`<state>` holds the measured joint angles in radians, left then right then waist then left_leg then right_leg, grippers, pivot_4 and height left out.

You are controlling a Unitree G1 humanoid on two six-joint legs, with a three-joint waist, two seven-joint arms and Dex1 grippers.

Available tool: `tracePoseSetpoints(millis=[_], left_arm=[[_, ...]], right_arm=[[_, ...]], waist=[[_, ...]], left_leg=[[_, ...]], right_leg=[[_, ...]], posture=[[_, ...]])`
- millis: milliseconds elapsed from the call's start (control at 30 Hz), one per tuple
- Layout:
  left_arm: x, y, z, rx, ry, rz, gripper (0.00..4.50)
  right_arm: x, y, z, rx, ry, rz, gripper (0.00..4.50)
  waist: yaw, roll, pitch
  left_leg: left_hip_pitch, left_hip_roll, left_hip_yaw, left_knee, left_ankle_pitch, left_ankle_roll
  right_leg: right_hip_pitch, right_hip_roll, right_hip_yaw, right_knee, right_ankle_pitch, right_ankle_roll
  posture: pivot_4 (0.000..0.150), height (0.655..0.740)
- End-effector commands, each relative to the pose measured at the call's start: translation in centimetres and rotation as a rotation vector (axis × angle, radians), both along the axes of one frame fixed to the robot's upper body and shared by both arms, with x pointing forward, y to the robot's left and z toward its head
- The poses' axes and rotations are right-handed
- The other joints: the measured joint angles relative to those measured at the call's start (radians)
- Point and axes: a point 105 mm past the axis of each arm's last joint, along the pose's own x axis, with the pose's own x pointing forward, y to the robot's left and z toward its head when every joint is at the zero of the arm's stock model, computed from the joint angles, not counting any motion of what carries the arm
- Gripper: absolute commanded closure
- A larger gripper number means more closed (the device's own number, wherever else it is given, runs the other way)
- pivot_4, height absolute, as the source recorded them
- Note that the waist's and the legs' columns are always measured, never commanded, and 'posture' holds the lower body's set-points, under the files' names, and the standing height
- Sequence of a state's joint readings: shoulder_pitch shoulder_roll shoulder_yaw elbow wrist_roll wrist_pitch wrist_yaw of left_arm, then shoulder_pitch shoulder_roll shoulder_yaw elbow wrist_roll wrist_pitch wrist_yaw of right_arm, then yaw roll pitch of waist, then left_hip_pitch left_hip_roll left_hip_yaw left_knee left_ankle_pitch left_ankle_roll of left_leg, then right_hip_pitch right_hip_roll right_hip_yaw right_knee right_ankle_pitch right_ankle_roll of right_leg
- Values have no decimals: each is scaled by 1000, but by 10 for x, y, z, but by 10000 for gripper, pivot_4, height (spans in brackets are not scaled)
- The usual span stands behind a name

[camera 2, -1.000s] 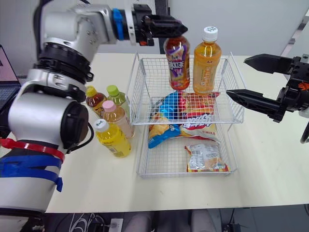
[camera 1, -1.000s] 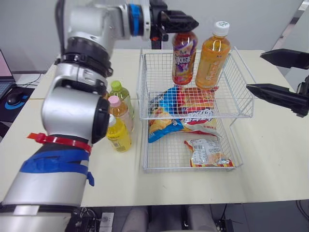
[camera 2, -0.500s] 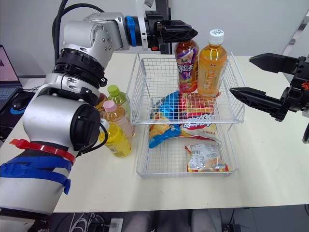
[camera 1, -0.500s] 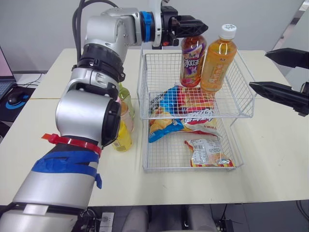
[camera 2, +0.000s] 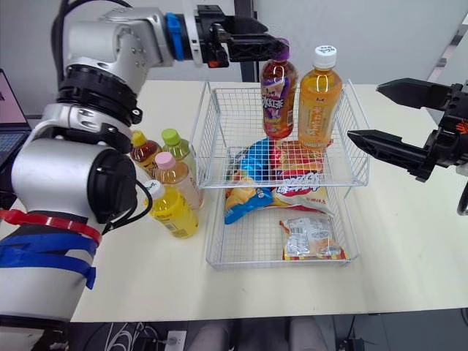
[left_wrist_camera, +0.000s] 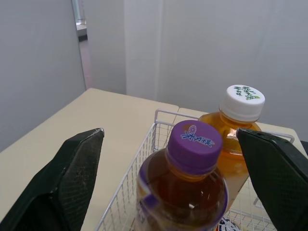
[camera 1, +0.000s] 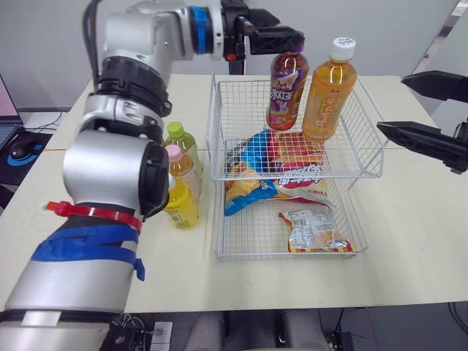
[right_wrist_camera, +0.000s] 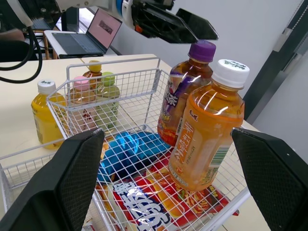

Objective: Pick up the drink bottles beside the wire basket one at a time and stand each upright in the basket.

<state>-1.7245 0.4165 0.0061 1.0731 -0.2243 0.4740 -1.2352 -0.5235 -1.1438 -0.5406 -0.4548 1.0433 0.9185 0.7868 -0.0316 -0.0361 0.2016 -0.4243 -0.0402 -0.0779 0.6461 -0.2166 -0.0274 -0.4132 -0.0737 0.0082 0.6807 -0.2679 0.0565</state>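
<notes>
The left arm [camera 1: 117, 168] hides part of the four bottles [camera 2: 170, 212] on the table [camera 2: 409, 241] beside the basket [camera 2: 219, 131], in whose upper tier the purple-capped bottle [camera 2: 278, 99] stands upright between the wide-open fingers of the left pincer [left_wrist_camera: 169, 131], touching neither; the right pincer [camera 2: 365, 111] gapes empty

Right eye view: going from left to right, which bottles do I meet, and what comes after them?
Four bottles on the table → purple-cap bottle → orange bottle → right gripper, jaws open.
</notes>
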Motion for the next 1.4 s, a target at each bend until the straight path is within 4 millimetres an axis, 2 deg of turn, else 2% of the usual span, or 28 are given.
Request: tracePoseSetpoints(millis=[33, 200, 500, 567, 733, 900, 1000, 1100, 1167, 1267, 1400], left_arm=[[-18, 11, 24, 49, -121, -26, 193], [-27, 35, 27, 89, -148, -1, 193], [-52, 109, 40, 70, -204, 185, 193], [-54, 132, 37, 62, -207, 279, 193], [-59, 206, 26, 63, -248, 627, 193], [-81, 260, 1, 89, -217, 815, 193], [-98, 282, -17, 61, -169, 873, 193], [-114, 296, -44, 61, -92, 906, 193], [-126, 309, -74, 114, -41, 946, 193], [-142, 319, -98, 99, 22, 971, 193], [-163, 312, -129, 75, 108, 946, 193]], right_arm=[[-4, 0, 12, -18, -64, 0, 0], [-3, 0, 12, -23, -68, 7, 0], [-3, -1, 12, -37, -82, 3, 0], [-4, 0, 10, -45, -74, 16, 0], [-8, 7, 6, -55, -41, 103, 0], [-9, 23, 3, -86, -14, 221, 0], [-7, 34, 3, -97, -16, 287, 0], [-4, 44, 3, -108, -10, 345, 0], [0, 51, 2, -125, -3, 379, 0], [3, 57, 1, -147, 11, 411, 0], [6, 63, 0, -156, 20, 434, 0]], waist=[[0, 0, 0], [0, 0, 0], [-3, 0, 0], [-3, 1, 0], [-4, 1, 0], [-7, 1, 0], [-7, 1, -1], [-6, 1, -1], [-6, 1, -1], [-2, 1, -1], [6, 0, -1]], left_leg=[[0, 0, 0, 0, 0, 0], [0, 0, 0, 0, 0, 0], [1, 1, -1, 0, 0, 0], [1, 1, -2, 0, 0, 0], [4, 2, -2, 0, 0, 0], [5, 2, -1, -1, 0, 0], [6, 2, -1, -1, 0, 0], [7, 3, -1, -1, 0, 0], [7, 3, -2, -1, 0, 0], [8, 3, 0, -1, 0, 0], [7, 4, -1, -1, 0, 0]], right_leg=[[0, 0, 0, 0, 0, 0], [0, 0, 0, 0, 0, 0], [-1, 1, 1, 0, 0, 0], [-1, 1, 2, 1, 0, 0], [0, 1, 4, 1, 0, 0], [1, 1, 5, 1, 0, 0], [1, 1, 5, 1, 0, 0], [2, 1, 5, 1, 0, -1], [2, 1, 4, 0, 1, -1], [2, 0, 6, 0, 1, -1], [2, 0, 5, -1, 1, -1]], posture=[[1500, 7400], [1500, 7400], [1500, 7400], [1500, 7400], [1500, 7400], [1500, 7400], [1500, 7400], [1500, 7400], [1500, 7400], [1500, 7400], [1500, 7400]])
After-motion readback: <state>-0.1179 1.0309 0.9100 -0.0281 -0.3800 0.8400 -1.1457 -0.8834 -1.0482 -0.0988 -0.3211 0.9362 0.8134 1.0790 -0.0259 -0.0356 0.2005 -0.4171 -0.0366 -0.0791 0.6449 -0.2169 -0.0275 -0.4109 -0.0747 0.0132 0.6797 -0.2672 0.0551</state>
